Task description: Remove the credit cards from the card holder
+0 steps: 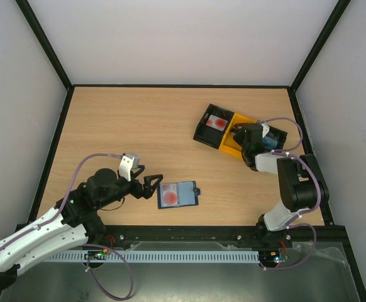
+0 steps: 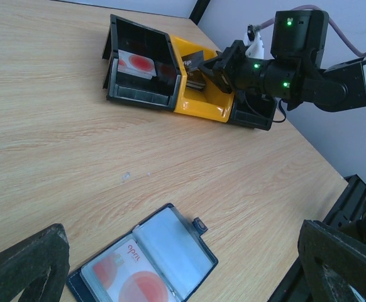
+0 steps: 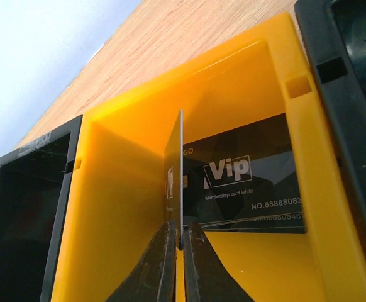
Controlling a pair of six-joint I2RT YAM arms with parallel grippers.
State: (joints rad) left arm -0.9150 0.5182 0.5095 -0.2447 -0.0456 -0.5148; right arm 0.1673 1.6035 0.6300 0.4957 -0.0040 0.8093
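The card holder (image 1: 178, 195) lies open on the table near the front, a pinkish-white card with red spots (image 2: 129, 277) in its left pocket. My left gripper (image 1: 150, 182) stands open just left of it; in the left wrist view its fingers (image 2: 26, 264) flank the holder (image 2: 170, 248) without touching it. My right gripper (image 3: 182, 229) is shut on a black credit card (image 3: 173, 170), held edge-on inside the tray's yellow compartment (image 3: 120, 189). A second black card marked Vip (image 3: 252, 176) lies flat in that compartment.
The black-and-yellow tray (image 1: 230, 148) sits at the back right. Its left black compartment holds a pinkish-white card with a red spot (image 1: 218, 121). A blue item (image 1: 272, 139) shows in its right compartment. The right arm (image 1: 296, 182) reaches over the tray.
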